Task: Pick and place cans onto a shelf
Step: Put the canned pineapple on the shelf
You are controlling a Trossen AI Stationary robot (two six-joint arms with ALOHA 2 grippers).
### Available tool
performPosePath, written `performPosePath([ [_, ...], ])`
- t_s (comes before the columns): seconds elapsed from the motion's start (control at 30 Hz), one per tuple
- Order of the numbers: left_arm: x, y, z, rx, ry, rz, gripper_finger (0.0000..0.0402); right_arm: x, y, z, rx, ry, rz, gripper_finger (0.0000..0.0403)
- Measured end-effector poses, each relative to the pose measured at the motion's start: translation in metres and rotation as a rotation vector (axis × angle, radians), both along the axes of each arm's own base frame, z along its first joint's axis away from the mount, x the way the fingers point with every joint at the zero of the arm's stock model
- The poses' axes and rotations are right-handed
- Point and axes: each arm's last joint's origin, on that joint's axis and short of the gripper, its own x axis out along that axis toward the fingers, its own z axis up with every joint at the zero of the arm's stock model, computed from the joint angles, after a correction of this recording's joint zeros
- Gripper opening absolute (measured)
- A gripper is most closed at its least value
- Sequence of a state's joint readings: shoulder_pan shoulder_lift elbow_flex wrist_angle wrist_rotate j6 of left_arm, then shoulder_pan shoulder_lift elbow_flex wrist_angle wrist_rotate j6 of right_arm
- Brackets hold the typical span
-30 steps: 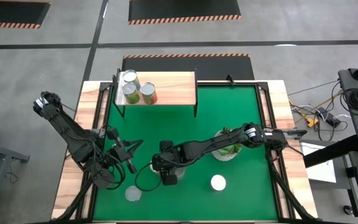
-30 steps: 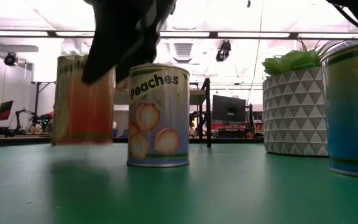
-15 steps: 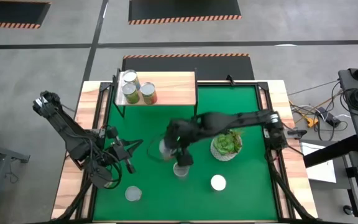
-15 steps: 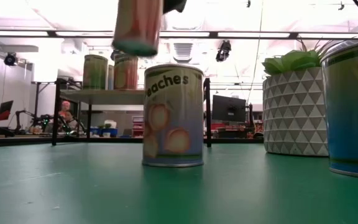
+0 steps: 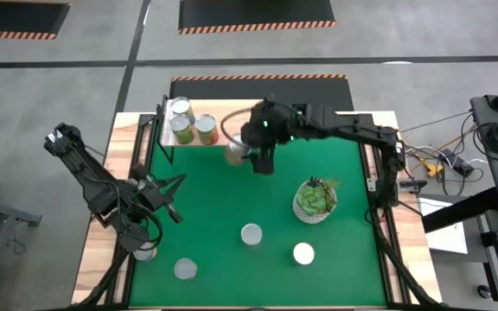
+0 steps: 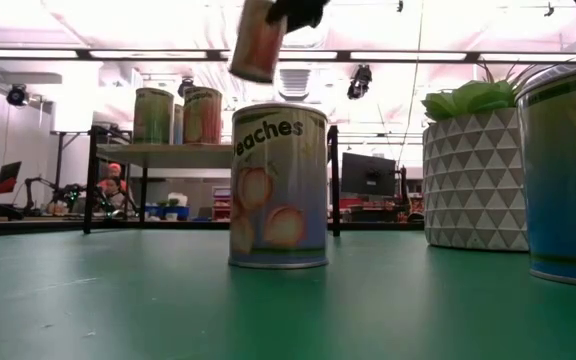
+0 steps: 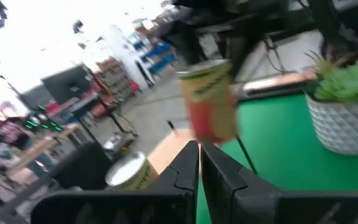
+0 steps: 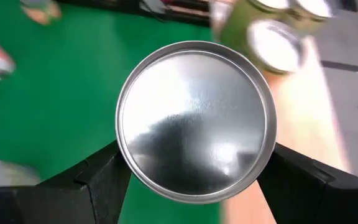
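My right gripper (image 5: pixel 249 154) is shut on a can with a red and green label (image 5: pixel 234 153), raised in the air just in front of the light-wood shelf (image 5: pixel 245 117). The can also shows high up in the low view (image 6: pixel 258 40). Three cans (image 5: pixel 180 128) stand on the shelf's left end. A peaches can (image 5: pixel 251 234) stands on its base in the middle of the green mat, with two more cans (image 5: pixel 303 253) (image 5: pixel 185 269) nearer the front. My left gripper (image 5: pixel 169 200) is shut and empty over the mat's left side. My right gripper pinches the can's side wall just below its silvery top (image 8: pixel 194 118). One finger (image 8: pixel 104 180) is on each side, the other at the right (image 8: pixel 284 177). The fingers come from above at a slant. The can hangs tilted below them, clear of the mat and the shelf.
A white pot with a green plant (image 5: pixel 316 200) stands on the mat's right half. One more can (image 5: pixel 145 250) sits on the mat's left edge by the left arm's base. The shelf's right half is bare wood.
My right gripper has lifted its can off the middle of the mat and carried it up and toward the far edge, to just in front of the shelf; the can is now tilted. The peaches can slid a little as it left. My left gripper has drawn back toward the left edge.
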State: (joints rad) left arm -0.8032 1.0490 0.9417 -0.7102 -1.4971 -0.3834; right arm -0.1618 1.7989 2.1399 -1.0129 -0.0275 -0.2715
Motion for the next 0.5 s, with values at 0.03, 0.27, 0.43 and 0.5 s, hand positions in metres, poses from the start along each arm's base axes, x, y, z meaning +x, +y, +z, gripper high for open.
performPosePath([
  [0.03,-0.001,0.001,-0.001,-0.014,0.009,-0.013,0.0000,0.000,-0.010,-0.002,-0.024,0.009,-0.002,0.0290],
  [0.27,-0.007,0.007,-0.002,-0.045,0.003,-0.025,0.0000,0.004,-0.083,-0.027,-0.109,0.064,-0.062,0.0290],
  [0.43,-0.008,0.009,-0.001,-0.048,0.000,-0.025,0.0000,0.012,-0.119,-0.046,-0.080,0.035,-0.047,0.0290],
  [0.5,-0.009,0.009,-0.002,-0.043,0.005,-0.024,0.0000,0.014,-0.128,-0.052,-0.091,0.034,-0.044,0.0290],
])
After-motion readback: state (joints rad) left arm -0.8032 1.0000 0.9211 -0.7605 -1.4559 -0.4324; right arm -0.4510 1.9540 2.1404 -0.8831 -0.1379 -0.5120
